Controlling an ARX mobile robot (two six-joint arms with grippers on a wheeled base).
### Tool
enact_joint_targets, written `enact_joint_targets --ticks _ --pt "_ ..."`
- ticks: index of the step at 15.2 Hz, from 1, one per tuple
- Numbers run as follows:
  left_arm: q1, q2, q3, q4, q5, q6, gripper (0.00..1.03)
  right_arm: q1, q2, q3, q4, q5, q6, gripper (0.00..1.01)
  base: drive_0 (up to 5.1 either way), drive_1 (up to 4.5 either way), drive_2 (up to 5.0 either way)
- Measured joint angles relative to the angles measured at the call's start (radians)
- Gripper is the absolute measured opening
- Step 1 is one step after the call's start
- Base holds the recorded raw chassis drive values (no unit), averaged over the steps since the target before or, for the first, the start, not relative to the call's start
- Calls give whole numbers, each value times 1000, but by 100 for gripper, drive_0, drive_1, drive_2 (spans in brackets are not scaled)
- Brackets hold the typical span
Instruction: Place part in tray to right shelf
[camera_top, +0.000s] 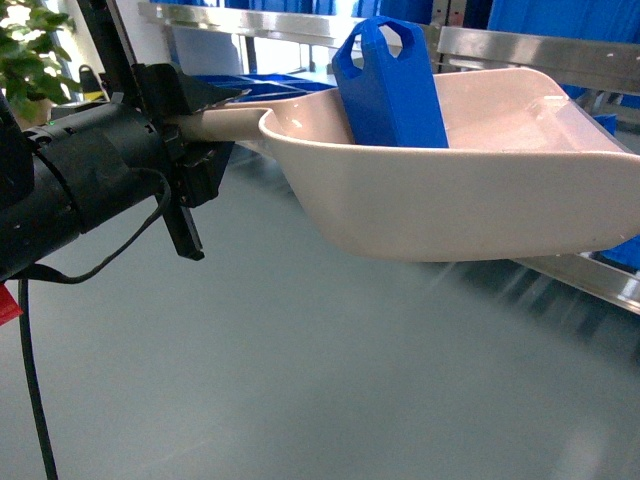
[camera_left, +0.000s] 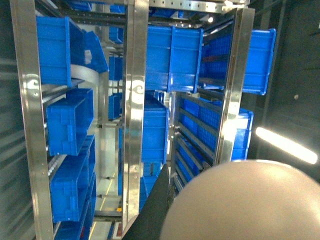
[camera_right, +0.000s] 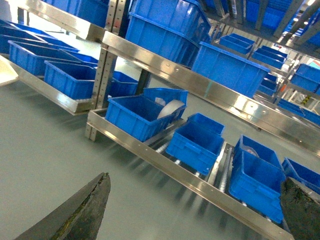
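Left fingers (camera_top: 200, 125) clamp tray (camera_top: 480, 200) handle; part (camera_top: 390, 85) stands inside.

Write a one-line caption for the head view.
Left gripper holds the tray by its handle, blue part leaning inside, steel shelf behind.

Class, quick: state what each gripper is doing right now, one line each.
Left gripper: shut on the handle of the tray, which carries the part.
Right gripper: open, holding nothing.
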Motion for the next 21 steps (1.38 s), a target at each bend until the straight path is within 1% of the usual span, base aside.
enact_joint_targets --ticks 21 --pt "0 0 0 0 2 0 12 0 0 0 0 0 0 98 -163 -163 -163"
